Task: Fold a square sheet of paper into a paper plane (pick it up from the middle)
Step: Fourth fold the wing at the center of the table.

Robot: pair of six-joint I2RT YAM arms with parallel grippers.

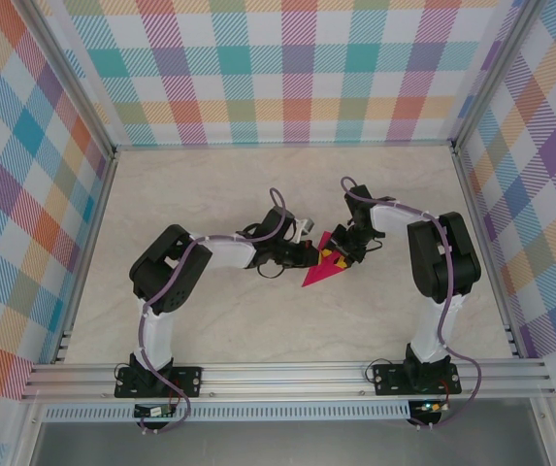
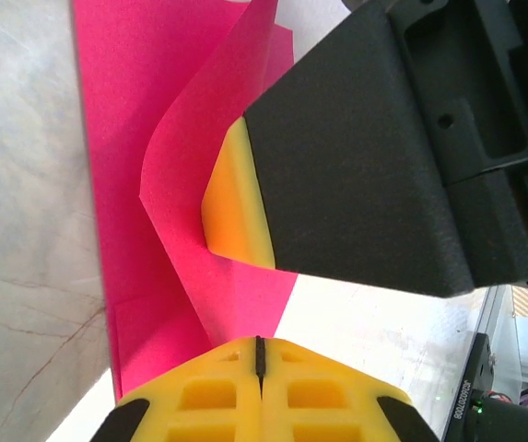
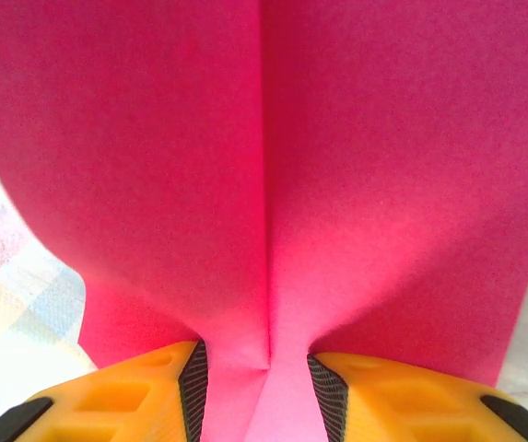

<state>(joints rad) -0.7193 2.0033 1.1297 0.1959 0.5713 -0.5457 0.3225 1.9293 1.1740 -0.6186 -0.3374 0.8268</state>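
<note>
The magenta-pink sheet of paper (image 1: 313,278) lies at the table's middle, folded to a point that faces the near left. In the right wrist view the sheet of paper (image 3: 264,166) rises as two flaps with a centre crease. My right gripper (image 3: 256,391) is part open around that crease, and both mesh pads touch the paper. From the left wrist view, one yellow pad (image 2: 236,198) of the right gripper presses a curled flap of the sheet of paper (image 2: 134,138). My left gripper (image 2: 260,354) is shut, its tips resting at the paper's near edge with nothing seen between them. The two grippers, left gripper (image 1: 313,256) and right gripper (image 1: 340,256), meet over the paper.
The pale marbled table (image 1: 210,194) runs out to plaid walls on three sides. Aluminium rails (image 1: 287,374) cross the near edge where both arm bases are bolted. Upright frame posts (image 1: 472,194) stand at the corners.
</note>
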